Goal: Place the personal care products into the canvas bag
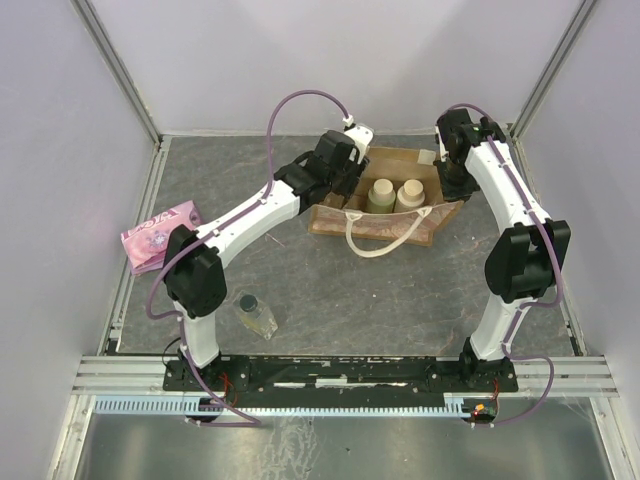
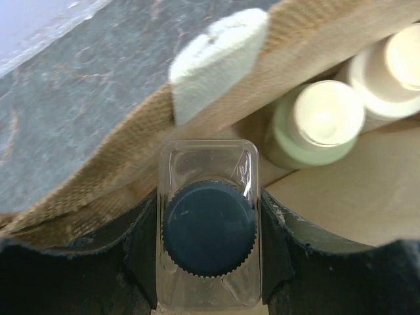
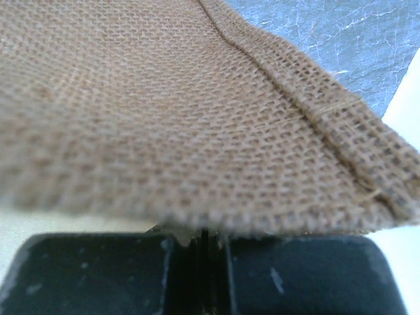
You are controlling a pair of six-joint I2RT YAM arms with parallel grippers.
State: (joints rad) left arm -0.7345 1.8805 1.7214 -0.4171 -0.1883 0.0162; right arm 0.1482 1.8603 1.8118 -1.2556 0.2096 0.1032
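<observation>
Bottle over the bag mouth: the drop runs straight down

The left claw [image 2: 209,262] pinches a clear squarish bottle [image 2: 209,172] by its flat sides. The dark cap faces the wrist camera, so its long axis runs at a slant down from the claw. The bottle hangs just inside the left wall of the canvas bag [image 2: 118,190], with bare bag floor showing on its right. The pale green bottle [image 2: 315,128] and the cream bottle [image 2: 387,72] stand upright nearby, apart from it. As I judge it, the release needs only a short descent, away from the wall.

The right claw [image 3: 203,262] is pressed together on the bag's woven rim at the right side, holding the mouth open.

A second clear bottle [image 1: 255,312] stands on the tabletop [image 1: 380,300], close to the left arm's base and well apart from the right arm.
</observation>
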